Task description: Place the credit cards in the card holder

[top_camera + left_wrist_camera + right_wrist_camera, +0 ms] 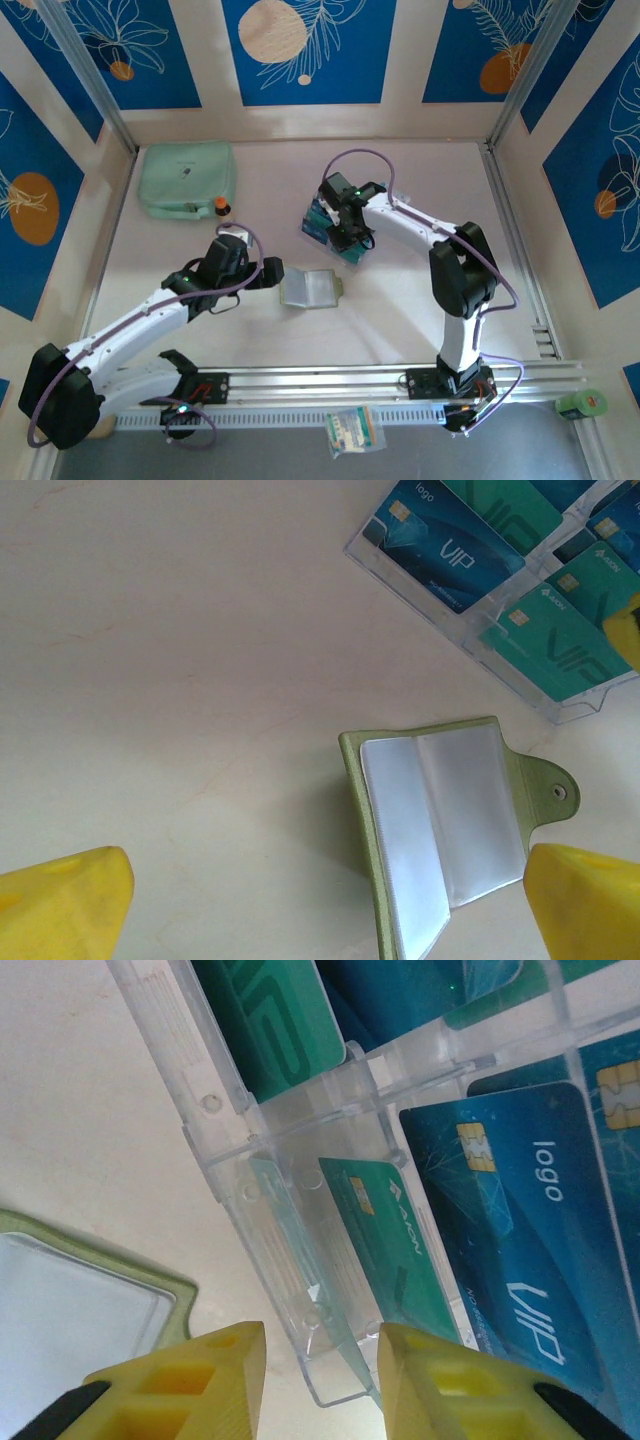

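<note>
left gripper (273, 272): jaws spread as wide as they go, gripping nothing; hovers above the table (180, 660).
card holder (440, 830): lies open on the table just ahead of the left gripper, between its yellow fingers (70, 900) and closer to the one on the right of the wrist view; clear pockets face up and the snap tab (550, 792) sticks out toward that same side.
right gripper (322, 1360): jaws partly closed, one finger on either side of the near corner of the clear stand (290, 1260); cannot tell if they press on it or on a card.
credit cards (380, 1240): in the clear stand, directly ahead of the right gripper; a teal card sits just past its fingertips, with a blue card (510, 1250) beside it and more teal ones farther ahead.
card holder from the right gripper: its green edge lies just outside the finger on the left of the wrist view, apart from the stand.
</note>
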Controlling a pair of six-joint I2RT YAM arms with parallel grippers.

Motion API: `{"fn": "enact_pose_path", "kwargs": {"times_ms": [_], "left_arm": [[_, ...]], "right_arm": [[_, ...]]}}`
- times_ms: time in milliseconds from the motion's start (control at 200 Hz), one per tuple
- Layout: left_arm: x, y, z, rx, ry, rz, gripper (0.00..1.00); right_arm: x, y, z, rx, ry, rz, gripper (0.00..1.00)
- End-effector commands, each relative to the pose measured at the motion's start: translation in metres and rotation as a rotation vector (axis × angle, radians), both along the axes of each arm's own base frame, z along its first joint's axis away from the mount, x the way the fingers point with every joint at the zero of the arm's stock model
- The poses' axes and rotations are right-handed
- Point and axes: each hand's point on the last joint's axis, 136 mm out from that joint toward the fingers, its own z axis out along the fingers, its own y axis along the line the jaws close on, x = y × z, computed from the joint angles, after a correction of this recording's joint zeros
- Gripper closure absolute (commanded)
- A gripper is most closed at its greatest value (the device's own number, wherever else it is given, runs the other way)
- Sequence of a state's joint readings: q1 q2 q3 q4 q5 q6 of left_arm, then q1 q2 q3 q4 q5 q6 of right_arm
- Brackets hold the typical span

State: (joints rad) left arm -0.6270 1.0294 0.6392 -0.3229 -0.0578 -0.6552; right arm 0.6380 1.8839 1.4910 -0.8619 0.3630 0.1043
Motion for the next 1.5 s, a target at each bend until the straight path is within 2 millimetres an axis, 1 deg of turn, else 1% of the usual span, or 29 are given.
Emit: {"fn": "enact_pose_path", "kwargs": {"times_ms": [0, 235, 385, 665, 895, 1150, 1250, 1395, 1495], "left_arm": [[-0.003, 0.001, 0.0, 0.006, -0.01, -0.002, 0.0], [-0.003, 0.001, -0.001, 0.002, -0.008, 0.001, 0.0], [-0.003, 0.001, -0.002, 0.001, -0.008, 0.003, 0.0], [-0.002, 0.002, -0.002, 0.002, -0.01, 0.004, 0.0], [-0.003, 0.002, -0.002, 0.002, -0.01, 0.003, 0.0], [-0.003, 0.001, -0.003, -0.006, -0.007, 0.004, 0.0], [-0.003, 0.001, -0.002, -0.007, -0.008, 0.005, 0.0], [-0.003, 0.001, -0.001, -0.008, -0.009, 0.004, 0.0], [-0.003, 0.001, -0.001, -0.009, -0.01, 0.003, 0.0]], "right_arm": [[0.002, 0.004, 0.0, -0.015, 0.001, 0.02, 0.65], [0.004, 0.003, -0.011, -0.043, 0.01, 0.027, 0.66], [0.004, 0.002, -0.018, -0.064, 0.019, 0.035, 0.7], [0.001, 0.004, -0.023, -0.073, 0.029, 0.049, 0.73], [-0.001, 0.002, -0.023, -0.108, 0.02, 0.069, 0.76], [-0.002, 0.001, -0.02, -0.135, 0.0, 0.086, 0.82], [-0.002, 0.002, -0.019, -0.13, -0.002, 0.091, 0.86], [-0.003, 0.007, -0.017, -0.116, -0.01, 0.136, 0.93], [-0.002, 0.007, -0.013, -0.119, -0.034, 0.16, 0.95]]}}
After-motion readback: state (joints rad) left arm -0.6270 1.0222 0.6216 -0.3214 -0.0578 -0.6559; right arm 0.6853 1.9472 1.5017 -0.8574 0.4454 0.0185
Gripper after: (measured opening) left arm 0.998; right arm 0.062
